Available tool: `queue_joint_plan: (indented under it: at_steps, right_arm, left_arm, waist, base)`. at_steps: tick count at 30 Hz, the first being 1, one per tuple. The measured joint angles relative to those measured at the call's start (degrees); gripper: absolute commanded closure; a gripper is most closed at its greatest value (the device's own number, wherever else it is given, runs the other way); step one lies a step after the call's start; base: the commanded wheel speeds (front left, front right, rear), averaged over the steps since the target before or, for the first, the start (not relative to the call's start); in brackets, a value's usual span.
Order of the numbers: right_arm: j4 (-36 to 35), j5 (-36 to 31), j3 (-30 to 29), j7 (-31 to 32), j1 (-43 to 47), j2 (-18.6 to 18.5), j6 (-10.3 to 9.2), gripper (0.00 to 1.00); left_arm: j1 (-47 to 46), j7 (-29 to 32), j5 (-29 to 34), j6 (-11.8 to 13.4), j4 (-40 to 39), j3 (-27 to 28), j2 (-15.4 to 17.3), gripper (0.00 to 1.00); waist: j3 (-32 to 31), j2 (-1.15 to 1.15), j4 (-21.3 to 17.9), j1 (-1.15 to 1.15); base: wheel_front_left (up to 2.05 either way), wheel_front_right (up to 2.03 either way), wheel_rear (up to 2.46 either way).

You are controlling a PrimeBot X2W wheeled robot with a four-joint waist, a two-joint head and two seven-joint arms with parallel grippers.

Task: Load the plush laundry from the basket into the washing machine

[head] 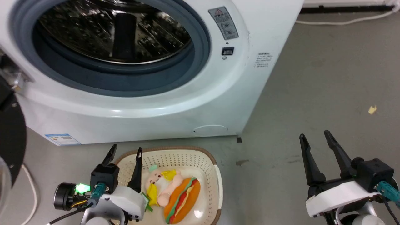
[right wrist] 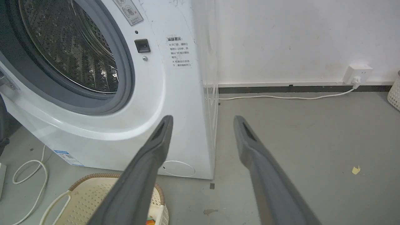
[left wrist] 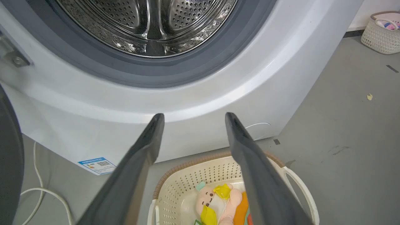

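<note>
Closely, basket (head: 168,149) rim (brown) fronts washing machine (head: 187,109).

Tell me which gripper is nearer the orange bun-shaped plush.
Left. The left gripper hangs open over the basket's left rim, close to the orange bun-shaped plush; the right gripper is open above floor, off to the basket's right.

**Plain utility room set up for laundry.**
At 11 o'clock a white front-loading washing machine (head: 175,103) stands directly on a scuffed grey floor (head: 328,78). At 2 o'clock is a bare white wall (right wrist: 297,40) with dark skirting (right wrist: 312,89), a wall socket (right wrist: 357,73) and a loose white cable (right wrist: 281,97). A laundry basket (head: 187,156) sits on the floor at 6 o'clock.
</note>
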Motion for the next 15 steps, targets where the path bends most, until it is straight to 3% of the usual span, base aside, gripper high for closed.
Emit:
queue_joint_plan:
  at_steps: [15]
  right_arm:
    - [-1.2,3.25,1.94,-1.88,-2.11,0.0,0.0,0.0]
  left_arm:
    - [-5.99,2.34,-0.3,-1.58,11.84,-3.18,3.34,0.0]
  waist:
    - [7.85,0.0,-3.93,0.0]
  base:
    - [0.0,0.0,0.0]
